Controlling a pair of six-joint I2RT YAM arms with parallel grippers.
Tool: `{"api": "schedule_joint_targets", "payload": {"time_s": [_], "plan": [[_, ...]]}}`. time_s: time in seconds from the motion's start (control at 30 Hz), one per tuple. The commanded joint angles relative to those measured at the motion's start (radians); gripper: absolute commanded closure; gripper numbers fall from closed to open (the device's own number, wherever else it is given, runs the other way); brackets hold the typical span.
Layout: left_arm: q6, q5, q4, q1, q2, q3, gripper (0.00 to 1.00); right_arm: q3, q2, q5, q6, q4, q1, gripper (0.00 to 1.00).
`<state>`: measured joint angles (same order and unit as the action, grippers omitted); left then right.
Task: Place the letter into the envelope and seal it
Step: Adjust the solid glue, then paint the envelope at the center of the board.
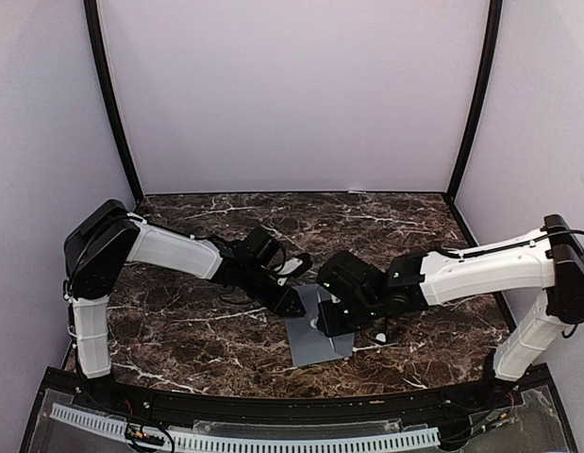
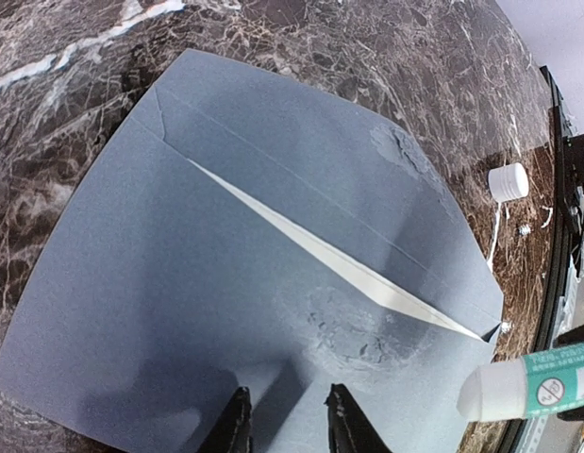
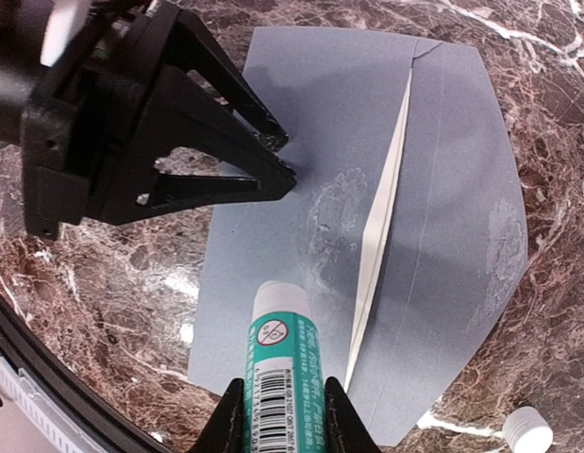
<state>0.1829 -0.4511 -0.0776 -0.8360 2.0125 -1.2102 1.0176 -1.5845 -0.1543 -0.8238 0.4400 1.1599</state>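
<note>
Left hand (image 2: 287,415): fingers a little apart with nothing between them, tips down at the grey paper.
Right hand (image 3: 277,406): clamped around a glue stick (image 3: 284,349), a green tube with its white tip uncapped and pointing away from the hand.
Envelope (image 3: 452,170): flat on the surface (image 3: 112,283), directly below both hands; its flap is open, spread out flat away from the body, and a narrow gap runs along the edge.
Letter (image 2: 353,267): inside the envelope, seen only as a thin cream sliver in that gap, just ahead of the left fingertips.
Glue marks: a wet, smeared patch (image 3: 334,212) on the envelope's body just beyond the stick's tip and beside the left hand's fingertips, and a second patch (image 3: 504,236) on the flap (further from both hands).
Cap (image 2: 508,181): small and white, on the surface off the envelope's corner, near the right hand.
</note>
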Motion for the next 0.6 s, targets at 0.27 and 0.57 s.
{"api": "schedule_joint_targets", "payload": {"time_s": [0.27,0.57], "plan": [[-0.016,0.04,-0.086,0.0,0.023,-0.022,0.73,0.053,-0.074,-0.071,-0.039,0.062,0.011,0.93],[-0.015,0.027,-0.084,0.0,0.023,-0.022,0.75,0.08,-0.114,-0.087,-0.032,0.077,0.013,0.94]]}}
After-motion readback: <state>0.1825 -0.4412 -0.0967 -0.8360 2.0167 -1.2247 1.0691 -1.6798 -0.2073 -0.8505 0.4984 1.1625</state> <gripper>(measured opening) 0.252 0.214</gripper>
